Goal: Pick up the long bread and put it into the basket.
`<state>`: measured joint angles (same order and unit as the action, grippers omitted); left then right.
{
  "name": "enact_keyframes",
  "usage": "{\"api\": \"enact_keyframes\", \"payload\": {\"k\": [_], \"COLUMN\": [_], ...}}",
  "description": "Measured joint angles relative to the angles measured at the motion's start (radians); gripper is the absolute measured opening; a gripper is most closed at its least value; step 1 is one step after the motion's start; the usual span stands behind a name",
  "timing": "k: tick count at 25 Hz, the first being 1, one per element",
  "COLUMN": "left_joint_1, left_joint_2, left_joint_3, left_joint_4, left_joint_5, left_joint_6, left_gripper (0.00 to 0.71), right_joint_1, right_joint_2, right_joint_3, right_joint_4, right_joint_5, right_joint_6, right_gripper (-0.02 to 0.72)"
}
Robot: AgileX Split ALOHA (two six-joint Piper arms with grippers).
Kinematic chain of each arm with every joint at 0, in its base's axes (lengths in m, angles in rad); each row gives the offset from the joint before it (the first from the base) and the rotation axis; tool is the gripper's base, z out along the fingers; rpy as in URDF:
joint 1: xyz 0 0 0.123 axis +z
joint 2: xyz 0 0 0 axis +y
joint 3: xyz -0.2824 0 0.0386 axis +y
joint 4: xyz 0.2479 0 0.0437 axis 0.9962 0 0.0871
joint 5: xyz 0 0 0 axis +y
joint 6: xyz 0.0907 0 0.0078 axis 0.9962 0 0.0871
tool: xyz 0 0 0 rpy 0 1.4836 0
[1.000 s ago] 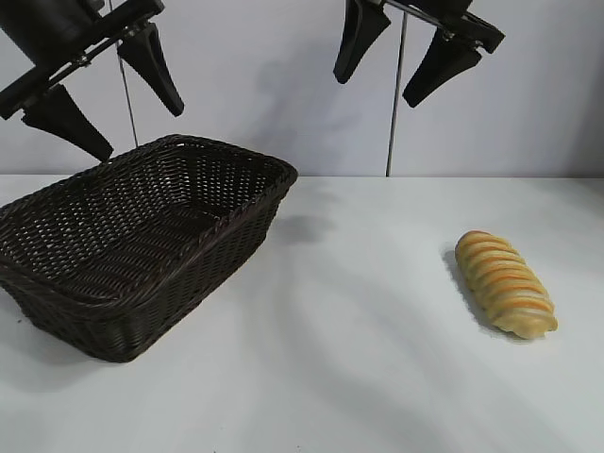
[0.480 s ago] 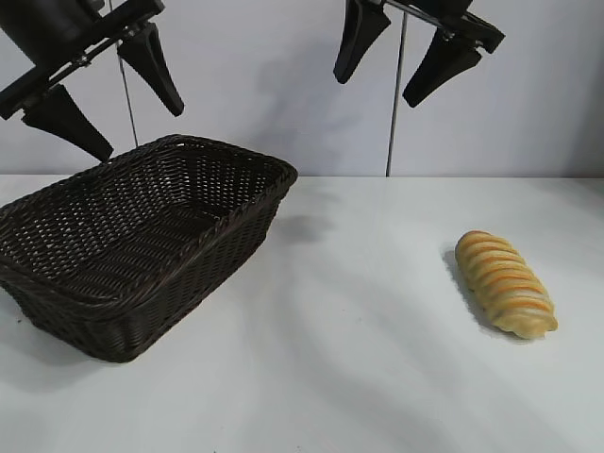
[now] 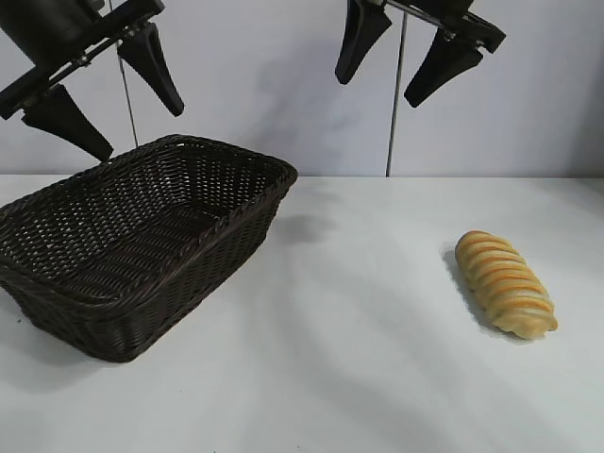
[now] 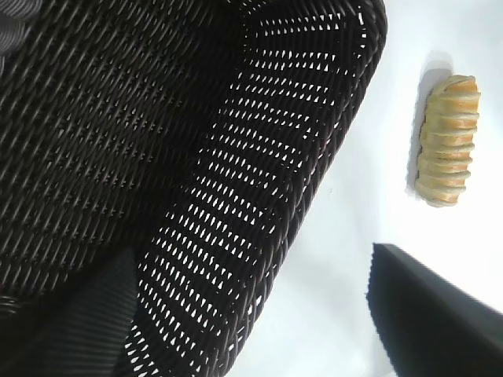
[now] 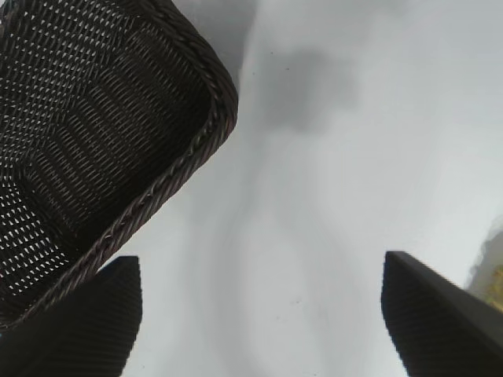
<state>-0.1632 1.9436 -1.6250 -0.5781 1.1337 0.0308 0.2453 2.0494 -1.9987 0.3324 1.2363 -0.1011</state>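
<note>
The long bread (image 3: 505, 283), golden with orange-brown stripes, lies on the white table at the right; it also shows in the left wrist view (image 4: 448, 140). The dark brown wicker basket (image 3: 236, 212) stands at the left, with nothing inside it. My left gripper (image 3: 134, 125) hangs open high over the basket's far left corner. High above the table's middle, between basket and bread, my right gripper (image 3: 376, 90) is open with nothing between its fingers. In the right wrist view the basket's braided rim (image 5: 200, 137) is near one finger (image 5: 86, 326), and only a sliver of bread (image 5: 497, 276) shows.
A white wall with a thin vertical pole (image 3: 394, 123) stands behind the table. White tabletop (image 3: 359, 321) stretches between basket and bread.
The right gripper has shifted very slightly to the right. Nothing else has moved.
</note>
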Motion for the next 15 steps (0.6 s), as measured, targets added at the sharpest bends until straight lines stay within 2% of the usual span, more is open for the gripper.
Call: {"api": "enact_keyframes", "payload": {"k": [8,15], "left_joint_1": [0.003,0.027], "left_joint_2": [0.0,-0.015], "left_joint_3": [0.0,-0.007], "left_joint_4": [-0.001,0.014], "left_joint_5": [-0.015,0.03], "left_joint_6": [-0.014,-0.031], "left_gripper": [0.586,0.586], "right_joint_1": [0.0,0.0], "right_joint_2": [0.0,0.0], "right_joint_3": [0.0,0.0], "right_joint_4": [-0.003,-0.003], "right_joint_5": [0.0,0.0], "right_joint_6": [0.0,0.0], "right_gripper": [0.6,0.6]}}
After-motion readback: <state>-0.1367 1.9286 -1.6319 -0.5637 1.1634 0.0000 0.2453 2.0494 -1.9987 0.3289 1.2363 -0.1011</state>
